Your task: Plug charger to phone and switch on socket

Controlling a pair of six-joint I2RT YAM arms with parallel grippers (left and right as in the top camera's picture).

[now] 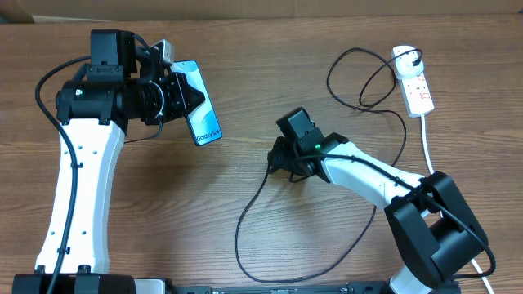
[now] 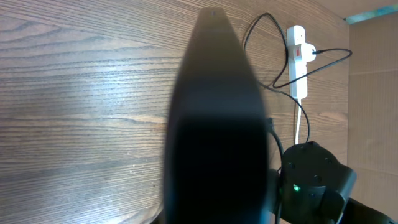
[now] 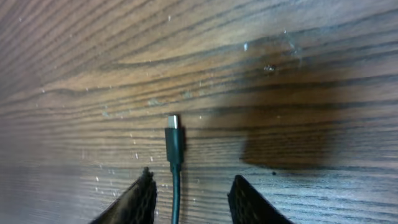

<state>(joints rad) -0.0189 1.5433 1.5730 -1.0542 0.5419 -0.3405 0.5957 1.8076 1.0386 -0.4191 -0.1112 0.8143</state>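
Note:
My left gripper (image 1: 174, 96) is shut on the phone (image 1: 201, 103), holding it above the table at the left with its blue screen tilted up. In the left wrist view the phone (image 2: 214, 124) is a dark blurred shape that hides my jaws. The charger cable (image 1: 243, 214) runs from its plug in the socket (image 1: 413, 80) across the table. Its connector tip (image 3: 173, 122) lies flat on the wood. My right gripper (image 3: 194, 176) straddles the cable (image 3: 176, 193) just behind the tip. Gaps show on both sides, so it is open and not touching the cable.
The socket (image 2: 297, 59) lies at the far right with its thick white cord (image 1: 430, 147) trailing toward the near edge. The cable makes a loop (image 1: 359, 77) beside the socket and a wide curve near the front. The right arm (image 2: 311, 180) shows in the left wrist view.

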